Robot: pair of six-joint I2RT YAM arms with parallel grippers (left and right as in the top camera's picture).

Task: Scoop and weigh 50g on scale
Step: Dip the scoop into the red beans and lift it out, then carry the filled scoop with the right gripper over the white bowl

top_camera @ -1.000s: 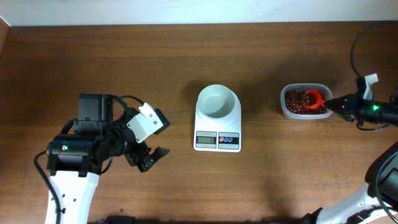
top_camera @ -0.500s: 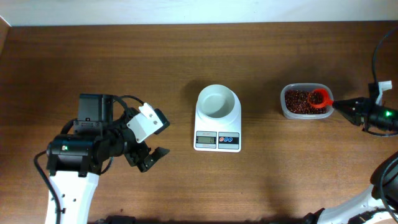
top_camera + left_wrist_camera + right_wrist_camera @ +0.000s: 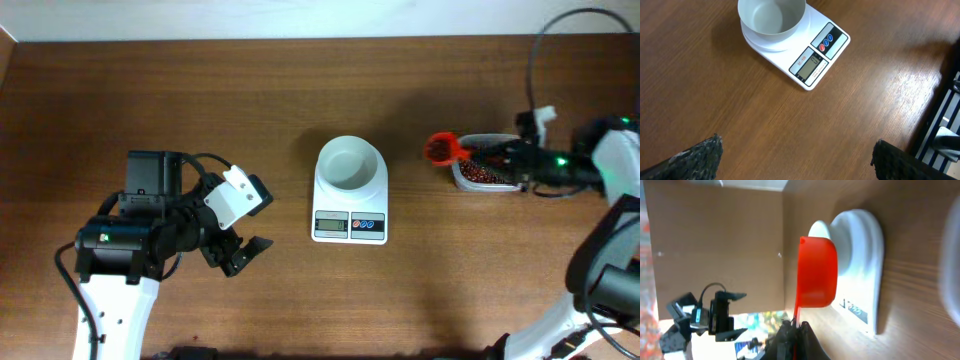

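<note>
Moved since half a second ago: right claw (image 3: 512,154) and orange-red scoop (image 3: 440,148), carried leftward out of the clear tub (image 3: 503,186); the scoop head now sits past the tub's left edge, between tub and scale (image 3: 350,205). Left arm unchanged.

Item 1, right claw: closed on the thin scoop handle, as the right wrist view shows at the bottom of its frame. Scoop cup carries a load of beans.

Item 2, left claw (image 3: 243,228): fully open, holding nothing, parked on the left of the bench (image 3: 150,90), well apart from the scale.

Item 3, beans (image 3: 478,176): dark reddish-brown heap, visible in the tub and in the scoop cup.

Item 4, scale: centre of bench, white bowl (image 3: 771,16) seated on top and empty in the left wrist view.

Progress: judged early. Scoop lifted and in transit; nothing tipped into the bowl yet. Pouring, reading the weight and topping up to target all remain.

Markings: grey display (image 3: 811,63) reading 0; small print beside it illegible; one red and two blue buttons (image 3: 825,42), unlabelled as far as visible.
</note>
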